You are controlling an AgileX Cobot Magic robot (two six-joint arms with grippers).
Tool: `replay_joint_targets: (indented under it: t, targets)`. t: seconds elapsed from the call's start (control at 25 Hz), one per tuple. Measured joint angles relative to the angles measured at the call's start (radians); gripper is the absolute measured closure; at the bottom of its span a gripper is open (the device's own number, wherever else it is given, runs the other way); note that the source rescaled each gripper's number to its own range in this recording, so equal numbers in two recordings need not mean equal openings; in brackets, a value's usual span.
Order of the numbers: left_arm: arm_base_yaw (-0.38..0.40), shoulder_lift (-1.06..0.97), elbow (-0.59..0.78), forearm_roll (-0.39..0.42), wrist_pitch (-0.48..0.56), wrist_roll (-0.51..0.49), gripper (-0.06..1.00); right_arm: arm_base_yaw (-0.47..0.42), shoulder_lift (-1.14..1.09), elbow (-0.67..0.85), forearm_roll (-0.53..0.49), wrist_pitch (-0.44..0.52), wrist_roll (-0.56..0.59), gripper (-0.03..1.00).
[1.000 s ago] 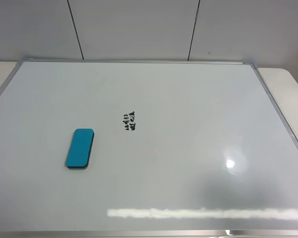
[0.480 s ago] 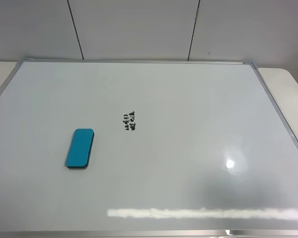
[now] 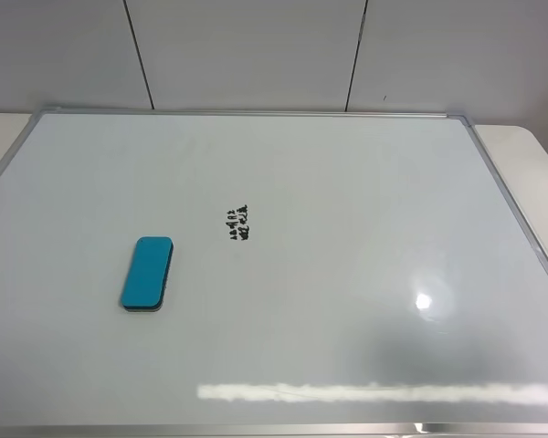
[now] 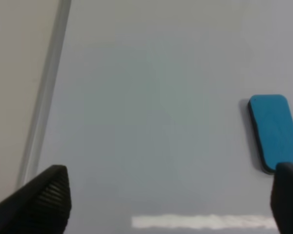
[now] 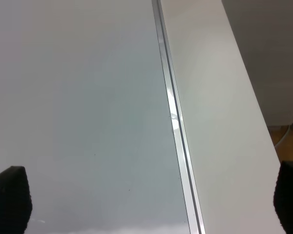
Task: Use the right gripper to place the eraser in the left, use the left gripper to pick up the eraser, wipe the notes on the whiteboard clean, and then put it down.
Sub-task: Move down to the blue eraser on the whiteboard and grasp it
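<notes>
The teal eraser (image 3: 147,274) lies flat on the left part of the whiteboard (image 3: 365,301), a little left of and nearer than the black notes (image 3: 238,223). Neither arm shows in the exterior high view. In the left wrist view my left gripper (image 4: 168,202) is open above bare whiteboard (image 4: 151,97), and the eraser (image 4: 276,131) lies apart from it, just beyond one fingertip (image 4: 289,195). The right wrist view has my right gripper (image 5: 149,202) wide open and empty over the whiteboard (image 5: 78,97), straddling its silver frame (image 5: 173,112).
The board rests on a cream table (image 3: 530,151) that shows past its right edge and also in the right wrist view (image 5: 219,122). A grey panelled wall (image 3: 256,55) stands behind. The table's edge drops to the floor (image 5: 288,131).
</notes>
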Motion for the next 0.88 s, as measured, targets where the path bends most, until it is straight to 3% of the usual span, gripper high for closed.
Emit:
replay_joint_targets:
  t: [0.64,0.88]
  targets:
    - [0.000,0.002,0.000,0.003,0.000,-0.004,0.31,0.000,0.000,0.000,0.000,0.000,0.000,-0.03]
    - [0.000,0.196,-0.039,0.005,0.033,-0.005,0.31,0.000,0.000,0.000,0.000,0.000,0.000,-0.03]
